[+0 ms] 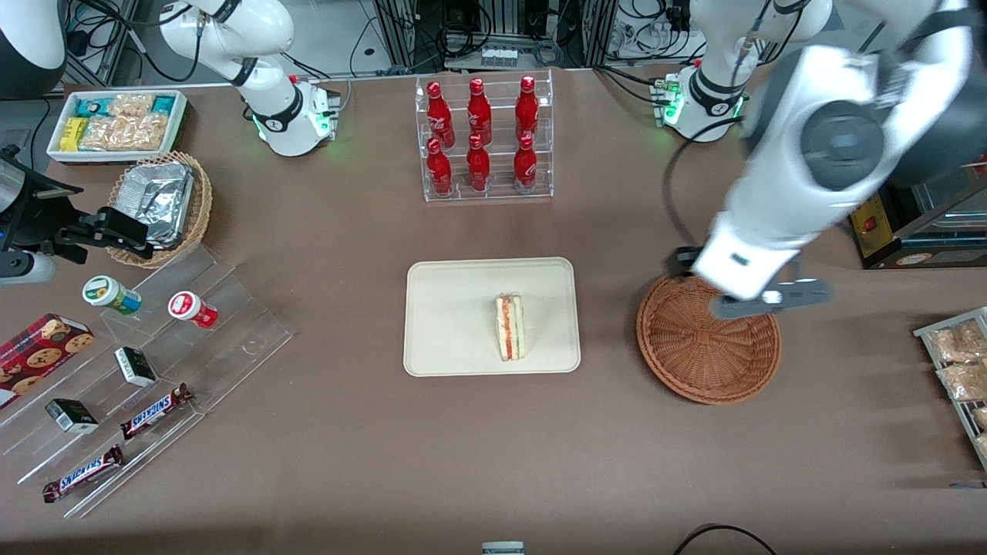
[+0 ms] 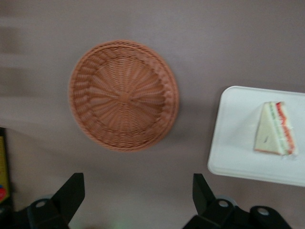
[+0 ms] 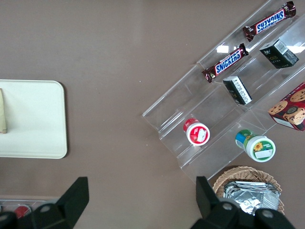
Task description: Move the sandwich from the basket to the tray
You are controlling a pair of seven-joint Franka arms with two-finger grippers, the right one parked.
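Honestly, little is left to spoil: one sandwich [image 1: 510, 327] lies flat on one tray [image 1: 447, 308], near the middle, slightly toward the one basket [image 1: 708, 341], though a careless sweep of my arm could still nudge it off. That basket is bare. My gripper [image 2: 138, 195] hangs above the basket's edge farther from the front camera, fingers [image 2: 71, 191] spread wide and holding nothing. Six red bottles [image 1: 478, 137] stand farther off.

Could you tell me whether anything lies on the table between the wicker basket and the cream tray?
Nothing: only bare brown table separates the basket from the tray, clearest in the front view. The sandwich lies on the tray; the open gripper hovers above the basket.
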